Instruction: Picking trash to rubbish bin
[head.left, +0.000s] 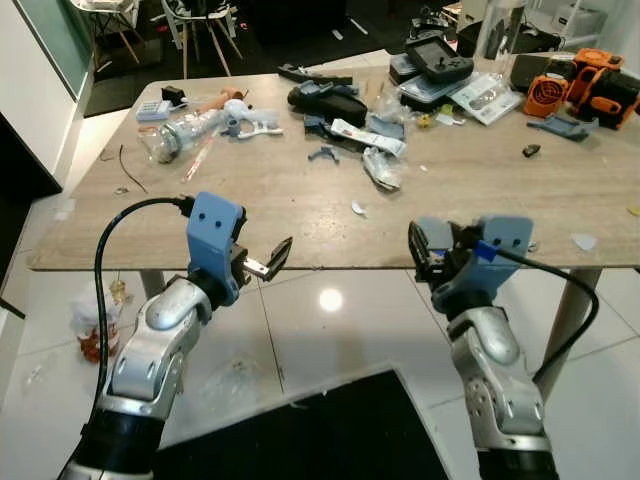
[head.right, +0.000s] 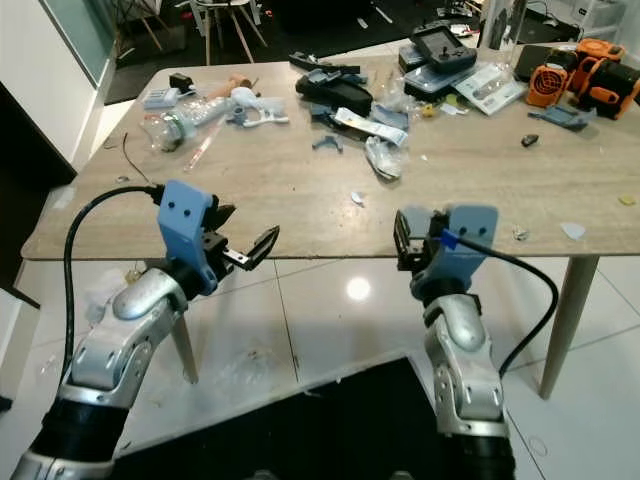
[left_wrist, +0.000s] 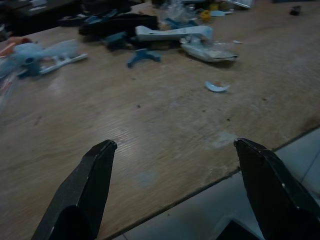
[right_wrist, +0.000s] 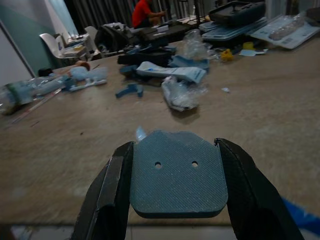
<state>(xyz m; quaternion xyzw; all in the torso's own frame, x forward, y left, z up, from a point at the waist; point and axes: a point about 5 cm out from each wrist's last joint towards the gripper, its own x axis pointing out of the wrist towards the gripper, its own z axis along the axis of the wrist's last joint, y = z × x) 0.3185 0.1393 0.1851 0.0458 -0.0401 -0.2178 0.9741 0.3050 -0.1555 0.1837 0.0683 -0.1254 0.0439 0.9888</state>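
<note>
Two grippers hover at the table (head.left: 300, 215) edge, the right gripper (right_wrist: 175, 200) clamping a flat blue plate (right_wrist: 176, 172), the left gripper (head.left: 268, 258) spread empty; a loose pinch could drop it.

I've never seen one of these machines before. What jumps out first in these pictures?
Two silver arms reach toward a wooden table strewn with clutter along its far side. The right gripper has its black fingers closed on a flat grey-blue plate with two small holes, while the left gripper hangs wide open at the table's near edge.
</note>
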